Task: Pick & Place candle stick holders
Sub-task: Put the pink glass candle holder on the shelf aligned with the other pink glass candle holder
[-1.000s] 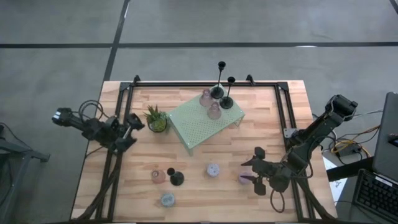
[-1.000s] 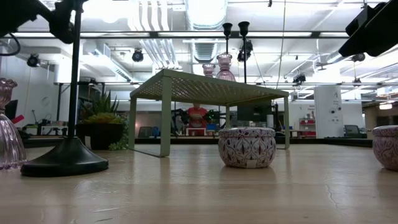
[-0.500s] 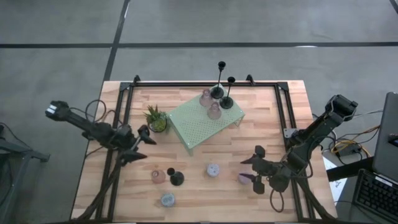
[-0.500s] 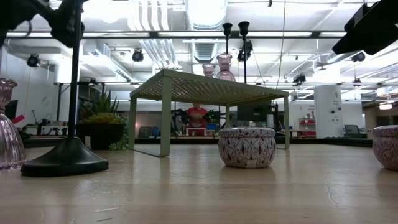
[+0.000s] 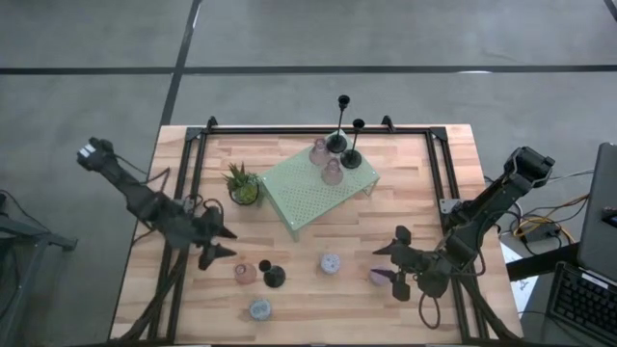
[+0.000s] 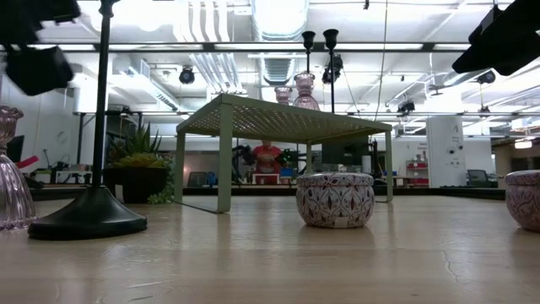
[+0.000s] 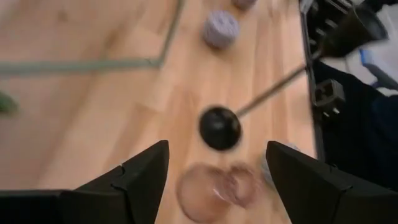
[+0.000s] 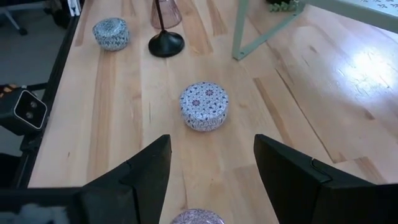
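Note:
On the table near its front edge stand a pink glass cup (image 5: 246,273), a slim black stick on a round base (image 5: 274,278), a blue puck (image 5: 259,308), a patterned puck (image 5: 331,263) and a purple puck (image 5: 379,277). My left gripper (image 5: 222,243) hovers open just left of the cup and the stick, with nothing between its fingers; its wrist view shows the stick's base (image 7: 219,127) and the cup (image 7: 214,190) ahead. My right gripper (image 5: 397,267) stands open above the purple puck (image 8: 198,218). Two more black sticks (image 5: 345,145) and two pink cups (image 5: 326,162) stand on the pale green stand (image 5: 313,193).
A small spiky potted plant (image 5: 243,185) sits left of the stand. A black metal frame (image 5: 318,130) runs along the table's edges. Bare wood lies between the stand and the near row of holders. In the low view a person (image 6: 267,156) shows far behind the table.
My left gripper has swung from beside the plant toward the table's near edge and a little to the right, closing on the pink cup and the black stick, and has tipped from level to slanting downward. The holders have stayed in place.

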`<state>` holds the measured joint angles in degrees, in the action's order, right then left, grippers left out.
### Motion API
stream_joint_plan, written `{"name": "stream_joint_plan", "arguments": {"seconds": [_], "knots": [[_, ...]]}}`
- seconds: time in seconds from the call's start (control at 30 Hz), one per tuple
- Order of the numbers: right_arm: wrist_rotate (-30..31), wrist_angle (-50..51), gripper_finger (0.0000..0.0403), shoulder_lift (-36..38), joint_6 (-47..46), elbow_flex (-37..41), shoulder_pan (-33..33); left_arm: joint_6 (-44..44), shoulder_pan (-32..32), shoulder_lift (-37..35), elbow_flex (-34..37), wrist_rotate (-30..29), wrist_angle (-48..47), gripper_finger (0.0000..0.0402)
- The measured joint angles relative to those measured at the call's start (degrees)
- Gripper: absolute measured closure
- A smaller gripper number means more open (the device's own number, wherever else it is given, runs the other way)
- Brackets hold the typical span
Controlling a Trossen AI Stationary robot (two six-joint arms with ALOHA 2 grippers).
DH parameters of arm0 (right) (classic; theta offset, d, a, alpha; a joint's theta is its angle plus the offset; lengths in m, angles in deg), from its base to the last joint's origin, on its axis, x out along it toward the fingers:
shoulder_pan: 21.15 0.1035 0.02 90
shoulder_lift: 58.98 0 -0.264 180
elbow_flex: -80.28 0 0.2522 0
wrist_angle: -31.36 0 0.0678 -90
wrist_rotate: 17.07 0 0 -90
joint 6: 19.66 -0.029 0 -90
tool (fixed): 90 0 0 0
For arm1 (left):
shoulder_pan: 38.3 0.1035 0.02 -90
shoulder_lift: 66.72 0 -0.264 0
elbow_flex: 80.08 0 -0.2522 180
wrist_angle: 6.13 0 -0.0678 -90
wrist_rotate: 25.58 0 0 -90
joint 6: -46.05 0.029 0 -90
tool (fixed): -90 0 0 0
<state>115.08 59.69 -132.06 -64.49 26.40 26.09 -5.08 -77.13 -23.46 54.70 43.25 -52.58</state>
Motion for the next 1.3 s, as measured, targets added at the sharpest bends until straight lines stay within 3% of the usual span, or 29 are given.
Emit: {"name": "stream_joint_plan", "arguments": {"seconds": [0.33,0.5,0.83,1.3], "knots": [[-0.1,0.0,0.0181,0.0,-0.1,0.1,0.0,-17.4,-14.7,7.4,1.2,-5.4,0.0,0.0129],[-0.1,-0.1,0.0181,0.0,-0.2,0.1,0.0,-20.0,-18.5,11.9,3.0,-11.1,7.1,0.0129],[-0.1,-0.3,0.0181,0.0,0.3,0.1,0.0,-22.7,-19.5,25.0,3.8,-12.7,12.3,0.0129],[-0.1,-0.3,0.0181,0.0,0.5,0.1,-0.3,-19.4,-19.5,31.2,3.5,-22.2,23.0,0.0129]]}}
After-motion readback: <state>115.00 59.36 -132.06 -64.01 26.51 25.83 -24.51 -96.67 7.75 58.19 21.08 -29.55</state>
